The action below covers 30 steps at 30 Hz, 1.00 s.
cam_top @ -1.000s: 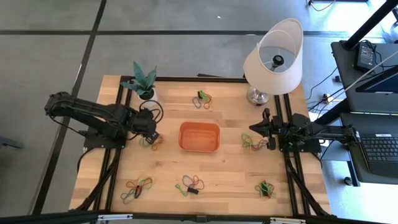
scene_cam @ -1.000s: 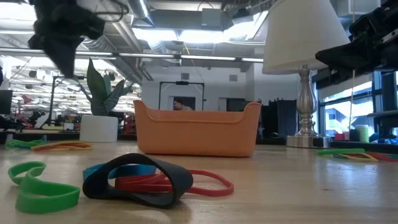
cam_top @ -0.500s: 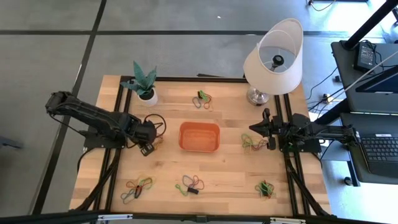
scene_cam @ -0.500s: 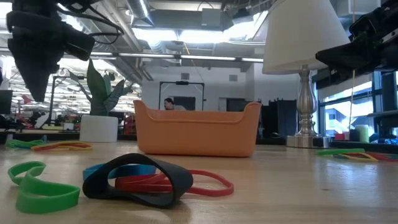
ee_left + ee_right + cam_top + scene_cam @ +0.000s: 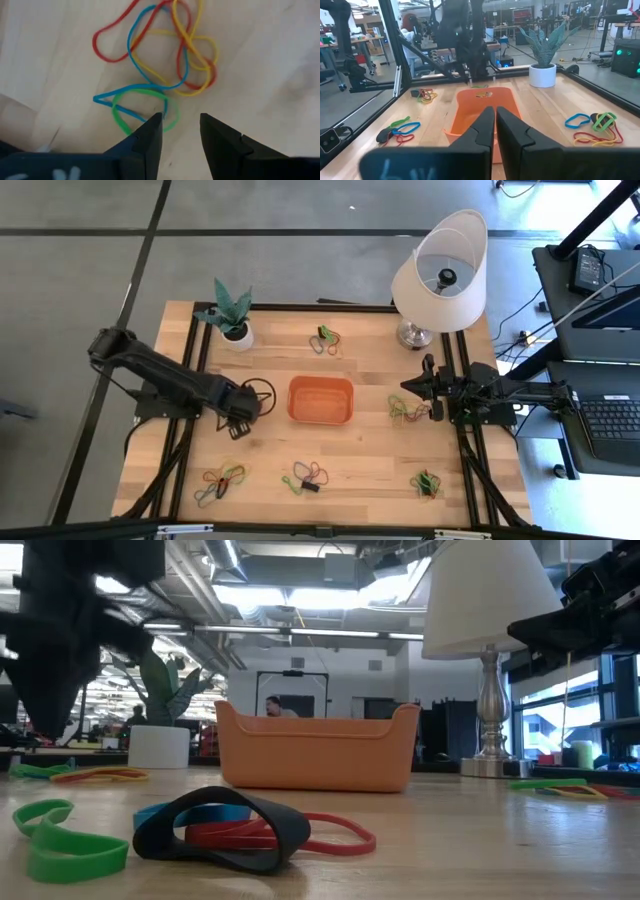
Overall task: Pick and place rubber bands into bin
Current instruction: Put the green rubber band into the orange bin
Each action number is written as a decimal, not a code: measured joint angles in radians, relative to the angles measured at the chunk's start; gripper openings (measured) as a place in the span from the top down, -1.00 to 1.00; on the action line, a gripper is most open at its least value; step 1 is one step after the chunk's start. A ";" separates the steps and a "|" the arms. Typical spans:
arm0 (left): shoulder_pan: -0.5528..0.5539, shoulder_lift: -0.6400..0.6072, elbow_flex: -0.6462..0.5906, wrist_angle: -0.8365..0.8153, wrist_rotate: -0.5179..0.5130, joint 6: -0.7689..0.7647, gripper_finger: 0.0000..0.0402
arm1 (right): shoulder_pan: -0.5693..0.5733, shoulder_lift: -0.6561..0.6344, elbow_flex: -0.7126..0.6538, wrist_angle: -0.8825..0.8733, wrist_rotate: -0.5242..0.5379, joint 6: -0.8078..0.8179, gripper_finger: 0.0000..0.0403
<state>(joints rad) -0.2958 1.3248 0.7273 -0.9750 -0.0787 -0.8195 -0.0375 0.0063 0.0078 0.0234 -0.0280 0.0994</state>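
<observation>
Left gripper (image 5: pixel 181 131) poised over rubber bands (image 5: pixel 165 60) beside the bin (image 5: pixel 321 400).
Its fingers are parted with nothing held (the tangle lies on the table (image 5: pixel 370 465)); the right gripper (image 5: pixel 495 125) is closed, empty.

1. Your left claw (image 5: pixel 179 131) points down close over the tabletop (image 5: pixel 260 60), its fingers parted a little.
2. Your right claw (image 5: pixel 495 125) waits at the right side, fingers closed together, empty.
</observation>
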 joint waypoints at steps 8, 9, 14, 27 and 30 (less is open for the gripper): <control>0.000 0.147 0.000 0.004 0.038 0.037 0.48 | 0.000 0.000 0.000 0.000 0.000 0.001 0.89; 0.000 0.160 0.000 0.008 0.041 0.047 0.50 | 0.000 0.000 0.000 0.000 0.000 0.002 0.89; 0.000 0.194 0.001 0.031 0.054 0.066 0.64 | 0.000 0.000 0.000 0.000 0.000 0.002 0.89; 0.000 0.196 0.003 0.027 0.165 0.060 0.99 | 0.000 0.000 0.000 0.000 0.000 0.001 0.89; -0.006 0.196 0.023 0.011 0.168 0.059 0.99 | 0.000 0.000 0.000 0.000 0.000 0.001 0.89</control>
<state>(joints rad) -0.3016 1.5211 0.7500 -0.9638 0.0895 -0.7609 -0.0372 0.0059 0.0075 0.0231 -0.0280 0.1008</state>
